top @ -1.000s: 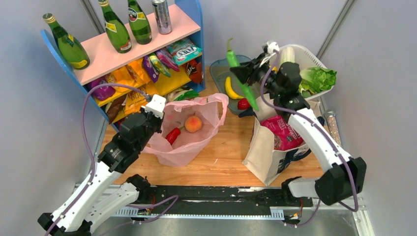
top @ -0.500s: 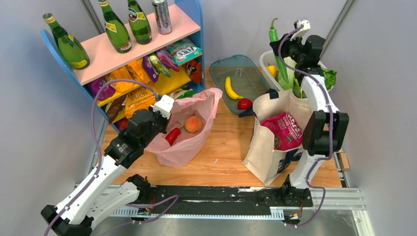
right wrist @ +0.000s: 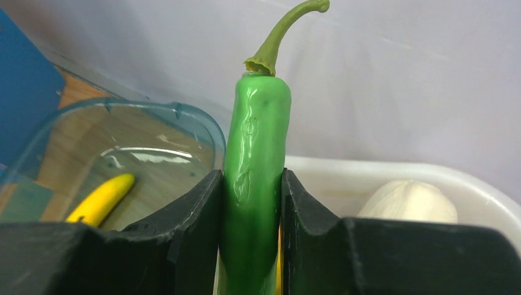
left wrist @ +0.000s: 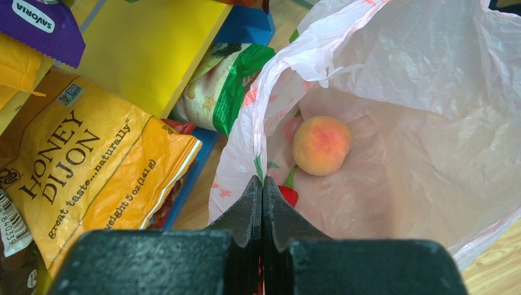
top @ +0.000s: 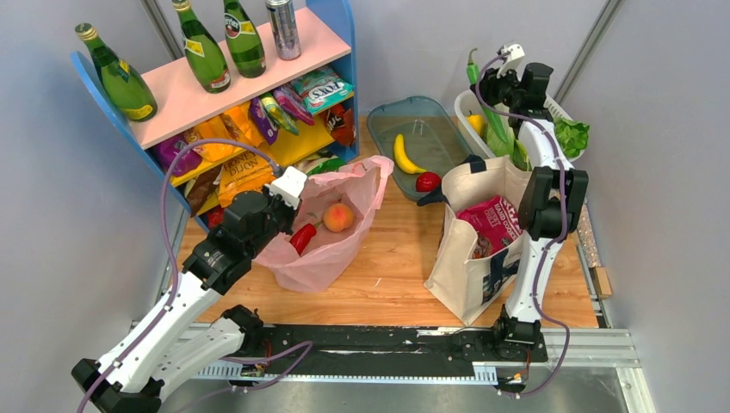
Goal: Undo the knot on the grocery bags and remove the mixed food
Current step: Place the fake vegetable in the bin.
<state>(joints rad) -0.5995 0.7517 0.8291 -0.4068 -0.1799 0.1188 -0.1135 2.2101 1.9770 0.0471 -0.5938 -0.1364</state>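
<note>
The wooden table [top: 387, 288] carries a pink bag [top: 320, 258], canvas tote [top: 460, 271], tray [top: 433, 138] and shelf [top: 181, 103].

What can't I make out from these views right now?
Left wrist: red pepper mostly behind the left claw; whether the claw pinches the rim of the pink bag is hidden at its tips.
Right wrist: green pepper, lower end cut off by the bottom edge.
Top: what lies under the packet in the tote, covered by it.

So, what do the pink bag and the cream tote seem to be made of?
Thin translucent pink bag: likely plastic film, slightly glossy; it crinkles and light passes through. Cream tote with navy handles: probably canvas or similar woven cloth, matte; its walls stand up with soft folds.
</note>
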